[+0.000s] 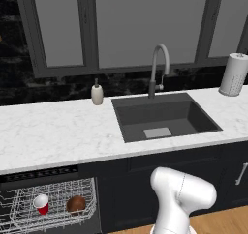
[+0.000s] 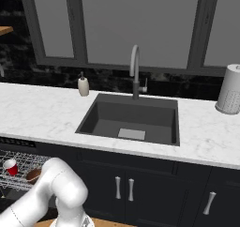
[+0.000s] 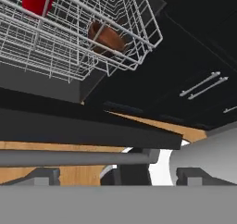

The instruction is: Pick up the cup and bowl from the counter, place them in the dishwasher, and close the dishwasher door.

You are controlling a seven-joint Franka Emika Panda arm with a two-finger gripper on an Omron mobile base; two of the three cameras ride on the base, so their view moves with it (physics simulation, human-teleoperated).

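Inside the dark under-counter dishwasher (image 1: 48, 199), on its pulled-out white wire rack (image 1: 58, 204), I could see both pieces already loaded: the small red tapered plastic cup with its white rim (image 1: 42, 203) stood toward the rack's left side, and the small round reddish-brown wooden bowl (image 1: 76, 204) lay just beside it on the right. So I judged the picking and placing done, with only the closing left. The flat dark dishwasher door with its long pale bar handle (image 3: 74, 158) hung open and lowered below the rack, and my gripper (image 3: 115, 174) sat low by that handle, jaws spread wide and holding nothing.

Above the dishwasher, the long white marble-look tabletop (image 1: 58, 131) carried no cup or bowl. To the dishwasher's right were the dark rectangular sink (image 1: 164, 117) with its curved grey tap (image 1: 157, 71), a beige soap bottle (image 1: 97, 94) behind, and a white paper-towel roll (image 1: 234, 74) far right. I judged the extended rack the main obstacle: it would likely need pushing in before the door could swing shut.
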